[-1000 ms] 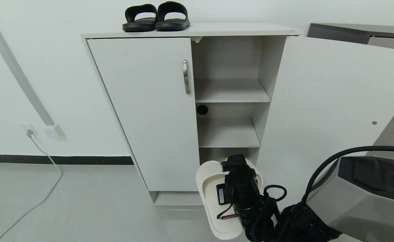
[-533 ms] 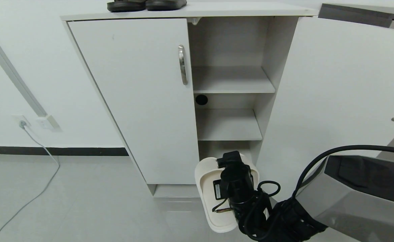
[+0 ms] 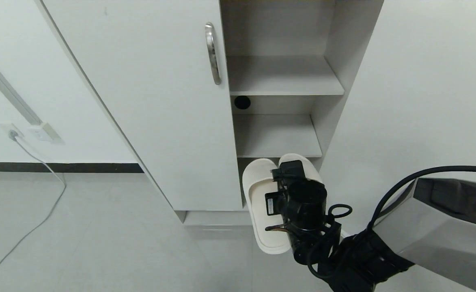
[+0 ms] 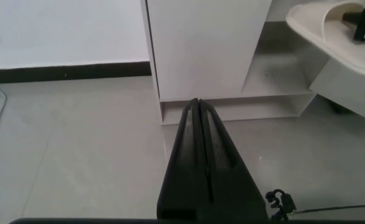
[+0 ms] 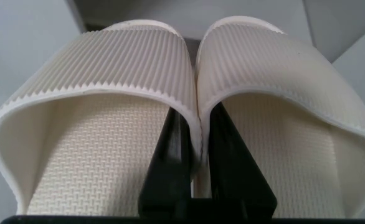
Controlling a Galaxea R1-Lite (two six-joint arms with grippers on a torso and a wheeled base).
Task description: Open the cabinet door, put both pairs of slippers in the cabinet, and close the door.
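A pair of white slippers (image 3: 262, 202) hangs side by side, toes toward the cabinet's lowest opening (image 3: 254, 164), just outside it. My right gripper (image 3: 289, 172) is shut on the slippers, its fingers (image 5: 170, 162) pinching the two inner strap edges together (image 5: 195, 93). The cabinet's right door (image 3: 424, 89) stands wide open; the left door (image 3: 152, 101) with its metal handle (image 3: 212, 52) is closed. Two bare shelves (image 3: 282, 77) (image 3: 276, 140) show inside. My left gripper (image 4: 198, 109) is shut with nothing in it, well above the floor before the cabinet.
A grey cable (image 3: 26, 227) runs across the floor tiles from a wall socket (image 3: 12, 134) at the left. A round hole (image 3: 242, 102) sits in the cabinet's back panel. Open floor lies left of the cabinet.
The head camera has dipped, so the cabinet top and the black slippers on it left the picture. My right gripper carried the white slippers closer to the bottom opening.
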